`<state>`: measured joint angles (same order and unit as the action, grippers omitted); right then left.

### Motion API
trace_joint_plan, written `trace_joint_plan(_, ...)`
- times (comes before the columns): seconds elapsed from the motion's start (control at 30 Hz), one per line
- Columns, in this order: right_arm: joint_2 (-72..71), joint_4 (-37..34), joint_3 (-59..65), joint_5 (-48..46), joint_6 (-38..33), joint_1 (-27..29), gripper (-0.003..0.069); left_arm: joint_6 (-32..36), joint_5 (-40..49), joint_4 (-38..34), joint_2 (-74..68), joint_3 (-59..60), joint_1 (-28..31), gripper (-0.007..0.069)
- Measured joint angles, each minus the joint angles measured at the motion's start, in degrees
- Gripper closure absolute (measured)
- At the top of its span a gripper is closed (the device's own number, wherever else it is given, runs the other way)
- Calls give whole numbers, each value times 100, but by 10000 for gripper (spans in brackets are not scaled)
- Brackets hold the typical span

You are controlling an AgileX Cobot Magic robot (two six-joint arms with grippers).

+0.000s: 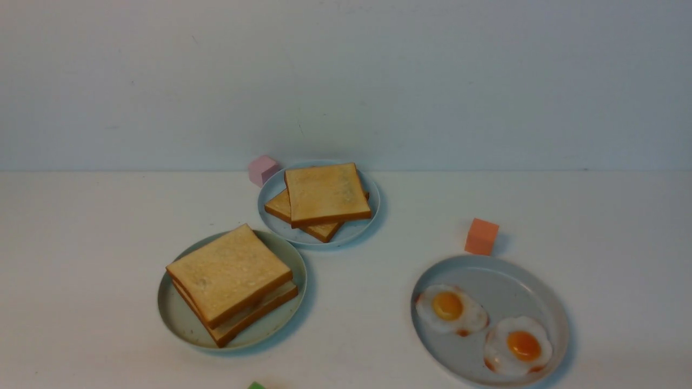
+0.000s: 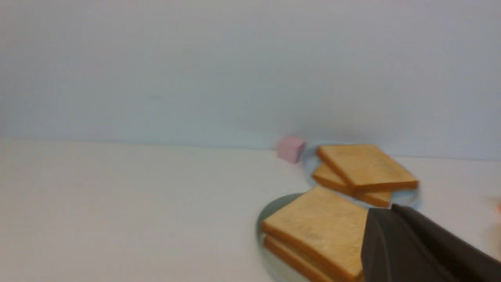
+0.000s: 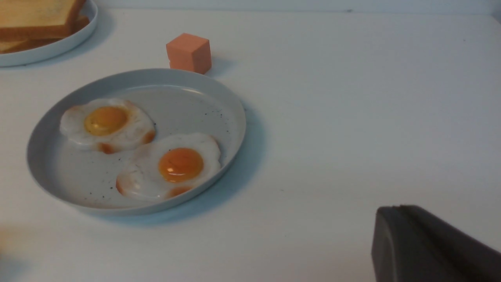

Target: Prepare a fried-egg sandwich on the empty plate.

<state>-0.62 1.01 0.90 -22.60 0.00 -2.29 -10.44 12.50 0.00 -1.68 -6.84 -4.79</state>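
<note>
Front view: pink cube [image 1: 263, 169] touches—seemingly—toast plate [image 1: 357, 229]; orange cube [image 1: 481, 236] beside egg plate [image 1: 546, 302].

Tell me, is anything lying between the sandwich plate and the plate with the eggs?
No. In the front view, only bare white table separates the mint-green plate holding the sandwich from the grey speckled plate with two fried eggs.
</note>
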Motion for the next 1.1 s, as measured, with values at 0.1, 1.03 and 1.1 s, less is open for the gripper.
trace_joint_plan(0.1,0,0,0,0,0,0,631,-660,160,251,217,471,456,638)
trace_joint_plan(1.03,-5,7,0,0,0,0,592,-950,980,269,230,861,566,638)
trace_joint_plan(1.1,-5,7,0,0,0,0,589,-950,980,275,230,861,566,638)
